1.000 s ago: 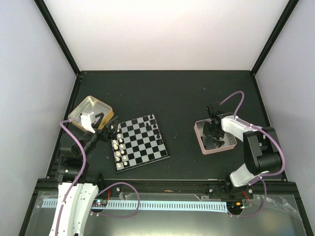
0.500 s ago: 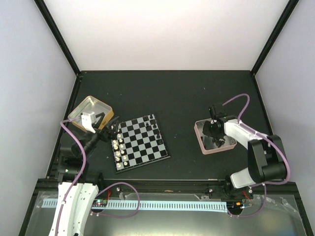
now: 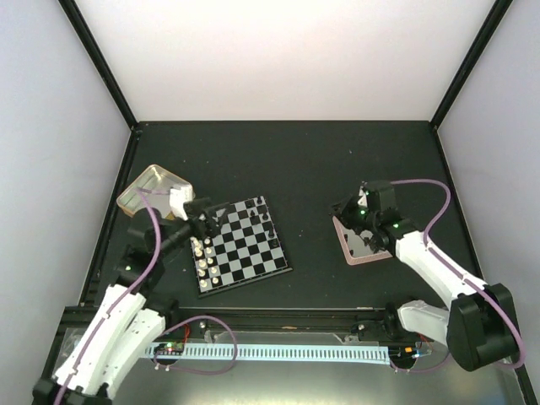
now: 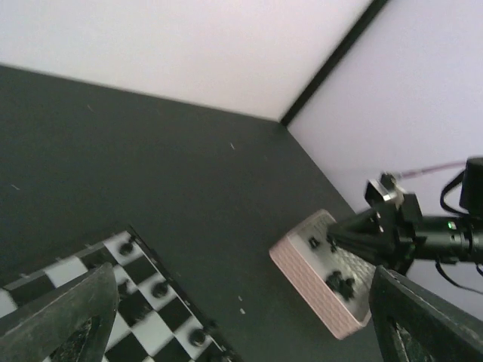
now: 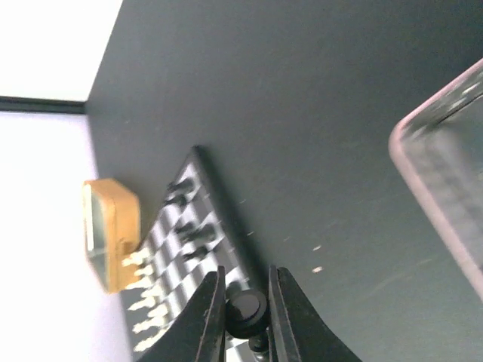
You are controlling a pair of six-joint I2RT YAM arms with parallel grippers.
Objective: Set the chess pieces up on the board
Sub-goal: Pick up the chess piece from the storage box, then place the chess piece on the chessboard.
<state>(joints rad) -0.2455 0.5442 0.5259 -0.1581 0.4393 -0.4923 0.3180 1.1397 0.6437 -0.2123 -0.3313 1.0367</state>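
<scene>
Black piece [image 5: 247,309] is pinched between the right gripper [image 5: 246,292] fingers, over the pink tin's [image 3: 377,252] 10 o'clock corner. Left gripper [image 4: 243,302] is spread wide and empty over the board's [image 3: 249,246] 10 o'clock corner. The board lies at the tin's 9 o'clock, with white pieces [image 3: 201,253] along its 9 o'clock edge.

Black table [image 3: 295,160] carries three things — board [image 3: 253,253], gold tin [image 3: 138,185], pink-rimmed tin [image 3: 359,260].

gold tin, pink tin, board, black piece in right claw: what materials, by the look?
Gold tin: probably metal; shiny gold, its inside glares bright.
Pink tin: probably painted metal; dull pink wall, greyish shiny floor in the top view.
Board: flat, printed checks; material unclear.
Black piece in right claw: glossy, likely plastic; soft highlight on its round top.
</scene>
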